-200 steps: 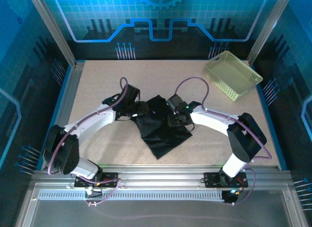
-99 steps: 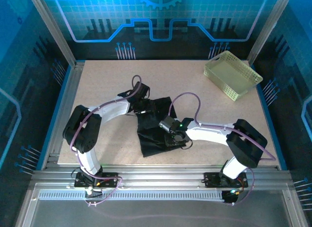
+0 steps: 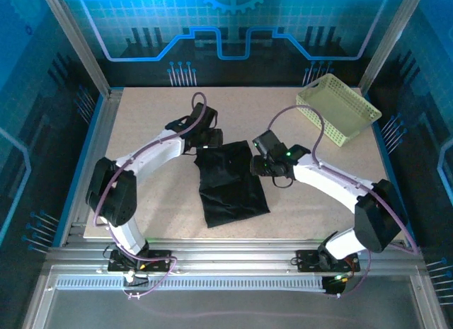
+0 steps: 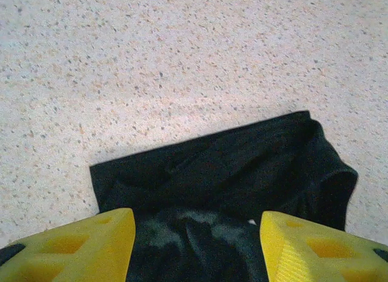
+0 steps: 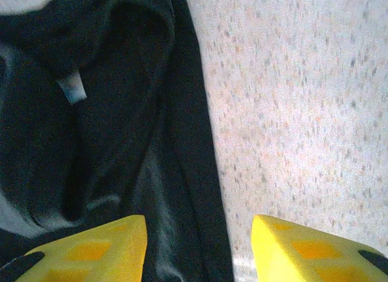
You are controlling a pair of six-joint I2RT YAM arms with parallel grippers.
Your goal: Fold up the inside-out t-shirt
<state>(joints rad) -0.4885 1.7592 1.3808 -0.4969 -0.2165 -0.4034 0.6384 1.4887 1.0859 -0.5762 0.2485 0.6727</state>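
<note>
Speckled table (image 3: 141, 117), centre: inside-out t-shirt (image 3: 230, 184), partly folded. Left hand (image 4: 197, 227) over far edge, right hand (image 5: 199, 230) over right edge; both agape, empty. Risk: a single-layer pinch likely drags the fold askew.

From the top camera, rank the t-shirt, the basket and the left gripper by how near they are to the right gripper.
1. T-shirt, right beside the right gripper, on its left.
2. Left gripper, at the shirt's far left corner.
3. Basket, in the table's far right corner.
</note>
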